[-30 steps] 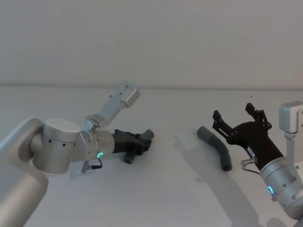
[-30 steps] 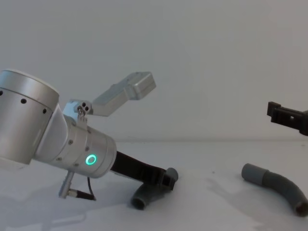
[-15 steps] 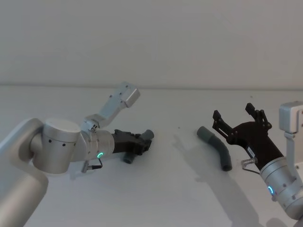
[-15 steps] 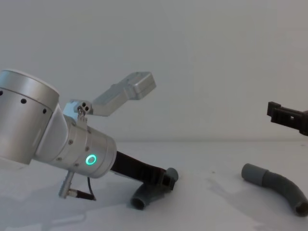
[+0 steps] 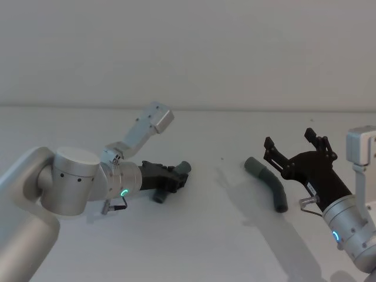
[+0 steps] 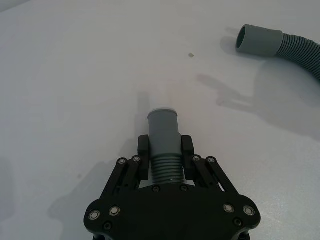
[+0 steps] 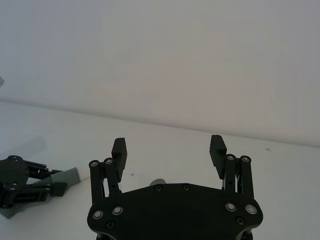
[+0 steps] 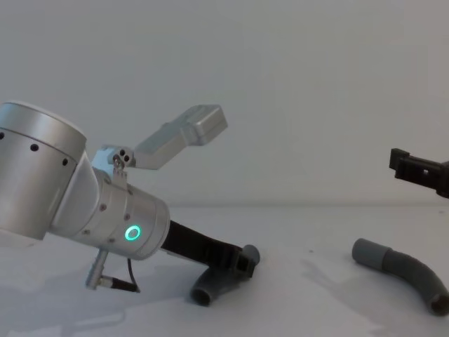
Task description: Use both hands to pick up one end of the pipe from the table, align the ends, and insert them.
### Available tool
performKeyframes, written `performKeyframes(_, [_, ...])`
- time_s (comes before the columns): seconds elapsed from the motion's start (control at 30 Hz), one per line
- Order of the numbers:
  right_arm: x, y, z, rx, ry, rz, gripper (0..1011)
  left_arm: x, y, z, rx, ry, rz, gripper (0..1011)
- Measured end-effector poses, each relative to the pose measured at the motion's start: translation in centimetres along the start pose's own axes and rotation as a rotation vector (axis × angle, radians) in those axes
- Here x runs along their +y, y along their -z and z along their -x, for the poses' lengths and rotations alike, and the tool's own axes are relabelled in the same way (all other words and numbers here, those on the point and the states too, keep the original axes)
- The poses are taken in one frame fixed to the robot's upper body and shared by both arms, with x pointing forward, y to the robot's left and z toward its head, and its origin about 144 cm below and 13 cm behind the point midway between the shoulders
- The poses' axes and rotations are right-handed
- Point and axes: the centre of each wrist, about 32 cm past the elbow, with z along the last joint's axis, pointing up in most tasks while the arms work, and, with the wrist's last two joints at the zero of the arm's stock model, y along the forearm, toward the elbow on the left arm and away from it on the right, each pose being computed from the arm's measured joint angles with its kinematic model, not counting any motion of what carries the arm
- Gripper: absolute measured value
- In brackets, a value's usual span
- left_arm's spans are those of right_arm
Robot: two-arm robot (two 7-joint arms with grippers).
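Right tool (image 8: 419,170) cut by chest view edge; short pipe (image 8: 207,289) middle hidden behind left tool (image 8: 240,260).

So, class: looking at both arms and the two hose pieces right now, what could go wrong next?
1. The left tool grips the short piece on its ribs behind the cuff; the curved hose might twist when lifted.
2. The right tool hangs open, apart from the long piece, which lies loose on the table; closing fingers could nudge it away.
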Motion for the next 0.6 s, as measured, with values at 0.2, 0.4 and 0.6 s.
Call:
performKeyframes(0.2, [0.0,0.0,0.0,0.0,0.0,0.0,1003,0.0,0.0,0.0,0.0,0.0,0.0,356])
performKeyframes(0.4, [0.01,-0.01,0.0,0.0,-0.001,0.003,1003,0.0,0.0,0.0,0.0,0.0,0.0,356])
performKeyframes(0.6, [0.06,-0.19,-0.08,-0.006,-0.011,0.015,1003,0.0,0.0,0.0,0.0,0.0,0.0,356])
